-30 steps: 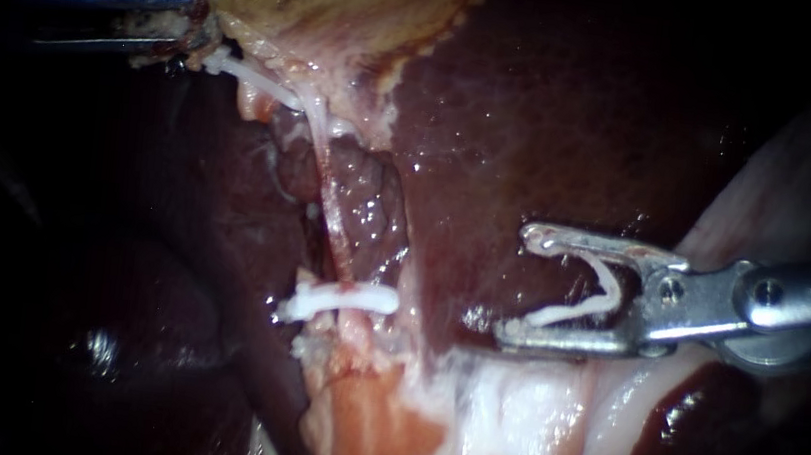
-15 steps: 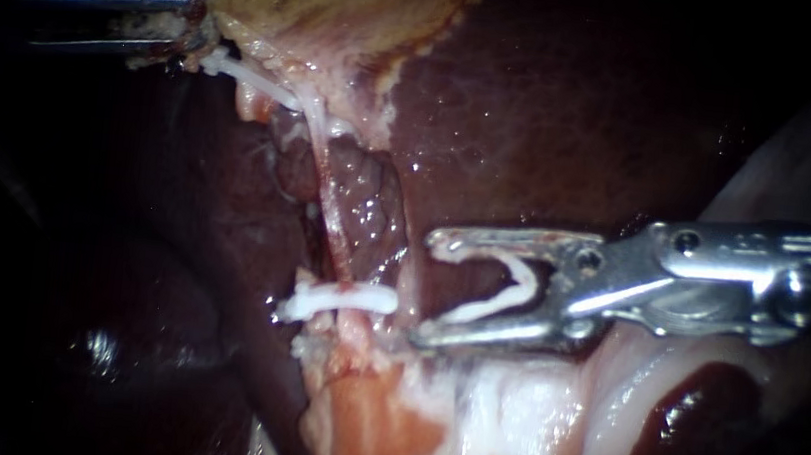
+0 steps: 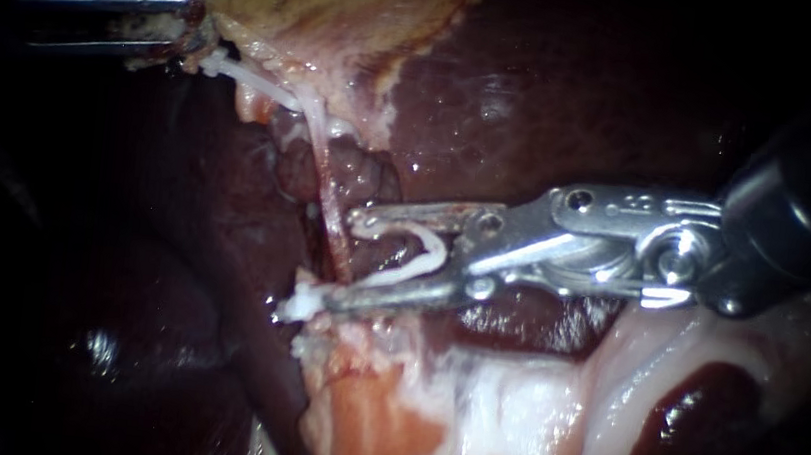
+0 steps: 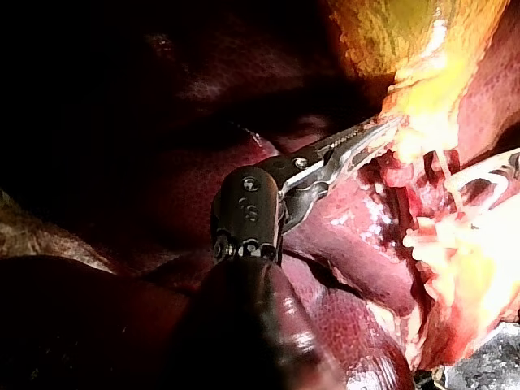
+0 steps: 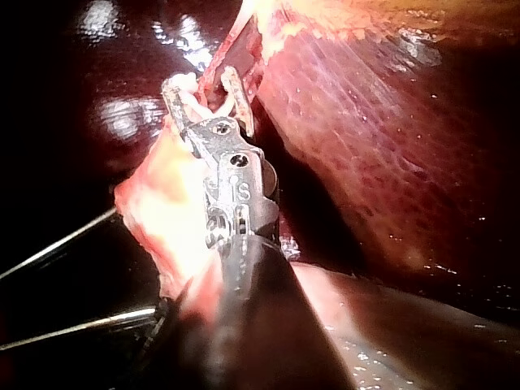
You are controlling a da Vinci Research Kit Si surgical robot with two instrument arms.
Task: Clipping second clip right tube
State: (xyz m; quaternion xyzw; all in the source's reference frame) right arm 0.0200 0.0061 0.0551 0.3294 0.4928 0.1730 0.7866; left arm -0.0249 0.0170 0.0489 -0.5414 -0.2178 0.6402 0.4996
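Thin pink tube (image 3: 324,184) noted at jaw tips of right instrument (image 3: 339,260); jaws clasped around curved white clip (image 3: 428,255). Left instrument (image 3: 190,29) clamped on yellowish gallbladder (image 3: 298,5).

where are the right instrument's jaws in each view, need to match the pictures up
Endoscope view: right instrument mid-picture, jaws holding a clip, one either side of the tube.
Left wrist view: right instrument beyond the pale tissue that the left instrument grips.
Right wrist view: right instrument ahead of its own shaft.
Shared landmark: the tube, washed out in the left wrist view.
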